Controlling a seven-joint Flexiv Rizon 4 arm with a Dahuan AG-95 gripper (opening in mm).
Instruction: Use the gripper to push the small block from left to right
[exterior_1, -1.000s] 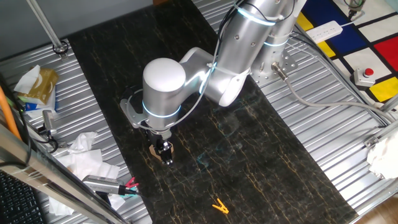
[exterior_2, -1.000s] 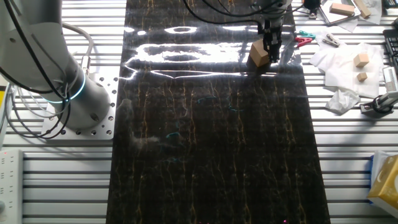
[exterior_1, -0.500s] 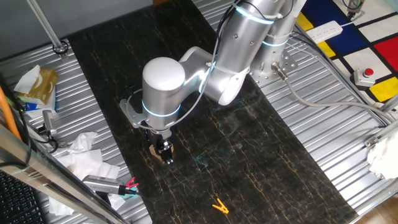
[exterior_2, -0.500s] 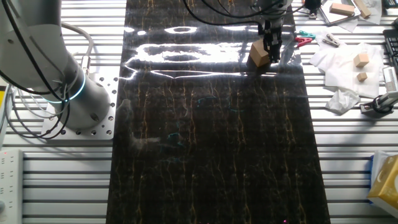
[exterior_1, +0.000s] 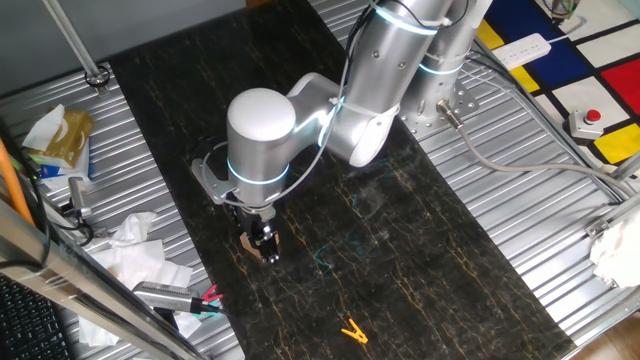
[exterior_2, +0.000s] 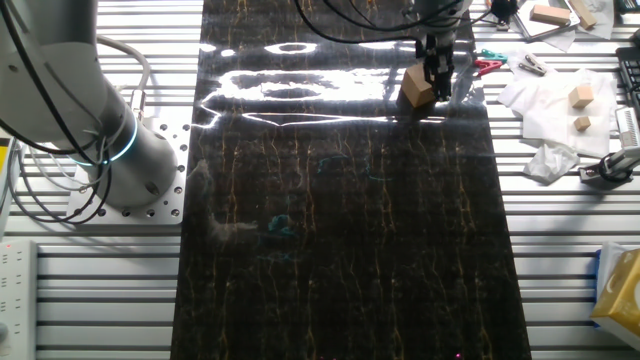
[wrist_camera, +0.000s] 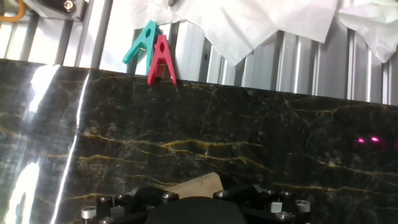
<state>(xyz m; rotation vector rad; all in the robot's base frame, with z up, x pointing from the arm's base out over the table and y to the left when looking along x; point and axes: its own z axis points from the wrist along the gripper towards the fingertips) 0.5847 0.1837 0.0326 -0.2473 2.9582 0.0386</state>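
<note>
The small block (exterior_2: 417, 88) is a light-tan wooden cube on the black marble mat, close to the mat's edge. My gripper (exterior_2: 437, 80) is a little above the mat, over the block and touching or almost touching it. The fingers look pressed together and hold nothing. In the one fixed view the gripper (exterior_1: 264, 247) hangs under the big silver arm and hides most of the block (exterior_1: 248, 242). In the hand view the block (wrist_camera: 198, 185) shows just past the gripper's black body, which hides its lower part.
A red clip (wrist_camera: 160, 59) and a teal clip (wrist_camera: 142, 43) lie at the mat's edge under white tissue (wrist_camera: 249, 22). An orange clip (exterior_1: 352, 331) lies on the mat. The second arm's base (exterior_2: 120, 160) stands beside the mat. Spare wooden blocks (exterior_2: 580, 97) rest on tissue.
Almost nothing: the arm's elbow has shifted very slightly, and the gripper and the block stay in the same spot.
</note>
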